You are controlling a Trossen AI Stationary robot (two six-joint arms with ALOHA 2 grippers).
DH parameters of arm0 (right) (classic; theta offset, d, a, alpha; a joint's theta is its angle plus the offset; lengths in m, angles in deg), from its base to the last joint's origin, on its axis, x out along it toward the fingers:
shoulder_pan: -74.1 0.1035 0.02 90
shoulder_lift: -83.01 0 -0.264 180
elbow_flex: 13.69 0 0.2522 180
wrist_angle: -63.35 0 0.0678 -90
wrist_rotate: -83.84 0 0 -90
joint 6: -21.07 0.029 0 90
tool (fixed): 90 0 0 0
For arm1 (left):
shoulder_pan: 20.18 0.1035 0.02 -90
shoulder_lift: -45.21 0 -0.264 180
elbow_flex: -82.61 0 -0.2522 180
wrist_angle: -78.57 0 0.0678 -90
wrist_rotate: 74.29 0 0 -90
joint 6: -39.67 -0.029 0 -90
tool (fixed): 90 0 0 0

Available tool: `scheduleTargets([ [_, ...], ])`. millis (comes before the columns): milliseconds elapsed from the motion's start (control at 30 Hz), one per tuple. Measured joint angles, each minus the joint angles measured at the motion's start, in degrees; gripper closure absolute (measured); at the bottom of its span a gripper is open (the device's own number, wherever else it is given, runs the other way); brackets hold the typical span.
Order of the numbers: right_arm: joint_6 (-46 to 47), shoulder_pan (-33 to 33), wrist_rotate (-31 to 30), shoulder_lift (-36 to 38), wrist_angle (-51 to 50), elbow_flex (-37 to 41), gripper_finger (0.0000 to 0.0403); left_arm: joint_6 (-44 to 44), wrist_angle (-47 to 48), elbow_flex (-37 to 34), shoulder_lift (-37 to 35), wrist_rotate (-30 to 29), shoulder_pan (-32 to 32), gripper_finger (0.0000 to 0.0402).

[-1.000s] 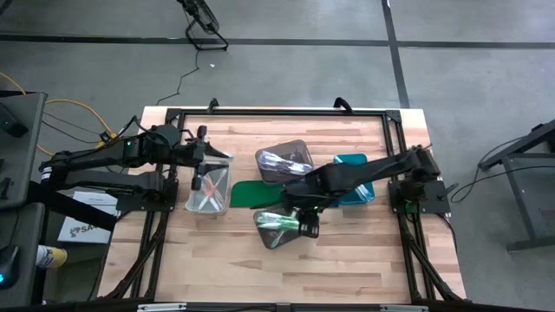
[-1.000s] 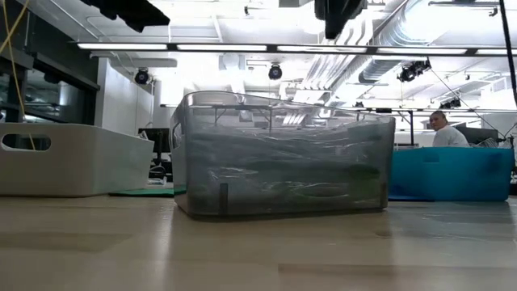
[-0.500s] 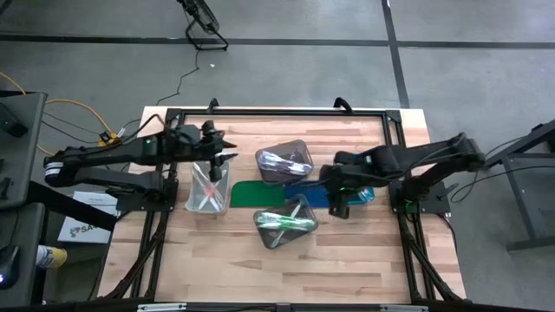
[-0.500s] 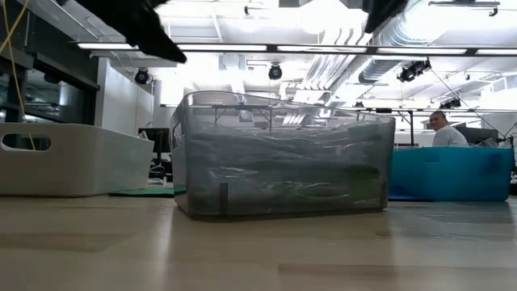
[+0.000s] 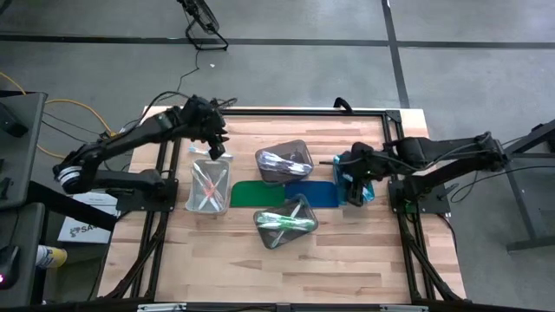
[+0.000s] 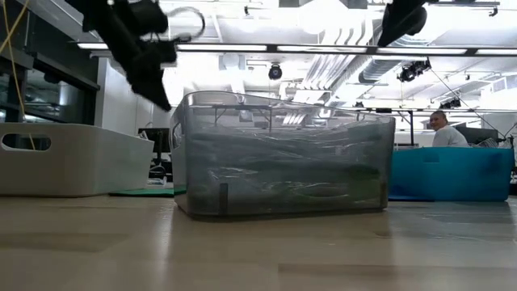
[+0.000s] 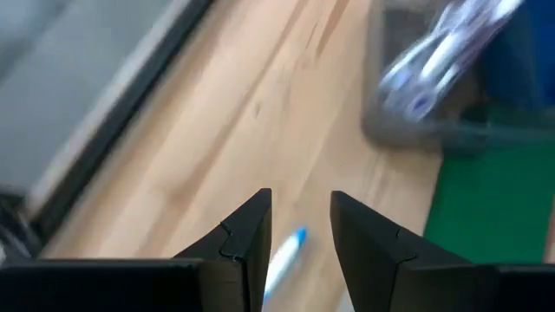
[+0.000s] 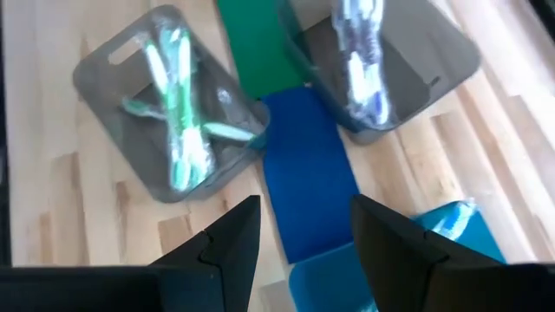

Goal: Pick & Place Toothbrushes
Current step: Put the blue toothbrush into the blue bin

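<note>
My left gripper hangs over the bare wood beyond the far end of the clear bin, which holds pink and green toothbrushes. A white, blue-tipped toothbrush shows below its fingers. My right gripper stands open above the teal bin, with nothing between its fingers. One grey bin holds blue toothbrushes. Another grey bin holds green ones. My left gripper has the white toothbrush below its two fingers, not held by them. Its blue-tipped end lies beyond the fingertips. The fingers do not touch the toothbrush. The toothbrush lies on the table.
A green mat and a blue mat lie flat between the bins. A black frame runs along the table's far edge and sides. Bare wood lies at the near side. A person sits far behind the table.
My left gripper has moved from above the clear bin toward the table's far edge and has turned. My right gripper has drawn back from the near grey bin toward the table's right edge and now hangs over the teal bin.
</note>
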Motion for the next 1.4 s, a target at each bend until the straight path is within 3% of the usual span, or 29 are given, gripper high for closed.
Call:
scheduleTargets([
  [133,0.6,-2.9,-0.1,0.0,0.7,0.0,0.0231,3.2,7.3,1.7,5.9,4.8,7.1,0.0287],
  [233,0.6,-4.4,0.3,0.0,1.1,0.0,0.0231,-0.9,8.3,1.8,9.6,8.7,10.6,0.0287],
  [600,0.2,-9.5,0.9,0.0,0.5,0.0,0.0231,-4.5,8.5,1.9,21.6,15.1,17.0,0.0287],
  [800,0.0,-11.4,2.4,0.0,0.5,0.0,0.0231,-4.3,9.3,1.9,24.9,11.4,17.0,0.0287],
  [1067,-0.2,-12.5,3.6,0.0,0.4,0.0,0.0231,-17.6,11.4,3.7,25.1,10.0,17.9,0.0287],
  [1267,-0.2,-12.4,3.7,-0.1,0.4,0.0,0.0231,-13.0,15.0,6.1,25.1,9.7,23.3,0.0287],
  [1400,-0.2,-12.4,3.7,-0.1,0.4,0.0,0.0231,-20.8,20.0,6.3,25.1,10.0,26.7,0.0287],
])
